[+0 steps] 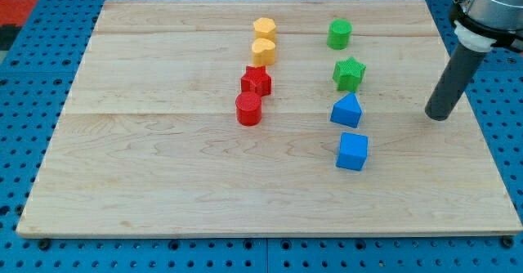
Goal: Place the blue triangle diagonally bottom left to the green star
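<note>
Nearest the view's bottom sits the blue cube (353,151); just above it the blue triangle (346,110), directly below the green star (349,73) and almost touching it; my tip (439,116), a bare rod grasping nothing, rests well apart at the view's right; leftward, red cylinder (248,109), red block (256,81); farthest, two yellow blocks (264,40) and green cylinder (339,33) on the wooden board (147,167).

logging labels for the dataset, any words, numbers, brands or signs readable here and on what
None: no text, number or brand can be read anywhere.
The wooden board, the blue triangle, the green star and the other blocks are plain.
The rod above my tip carries no marking.
</note>
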You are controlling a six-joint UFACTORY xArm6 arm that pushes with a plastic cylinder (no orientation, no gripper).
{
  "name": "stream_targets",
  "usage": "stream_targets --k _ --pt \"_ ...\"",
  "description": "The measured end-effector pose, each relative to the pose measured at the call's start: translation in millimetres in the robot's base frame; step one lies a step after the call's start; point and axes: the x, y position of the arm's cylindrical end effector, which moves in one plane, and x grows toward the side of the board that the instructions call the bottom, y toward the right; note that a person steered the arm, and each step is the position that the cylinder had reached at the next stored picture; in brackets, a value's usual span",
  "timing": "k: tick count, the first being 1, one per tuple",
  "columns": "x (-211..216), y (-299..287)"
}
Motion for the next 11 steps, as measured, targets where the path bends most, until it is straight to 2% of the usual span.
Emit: stream_targets --k 1,3,4,8,9,11 --pt "9 -8" --pt "11 -98" --pt "11 -113" --pt "13 -116" --pt "-1 -110" --pt "-38 -217"
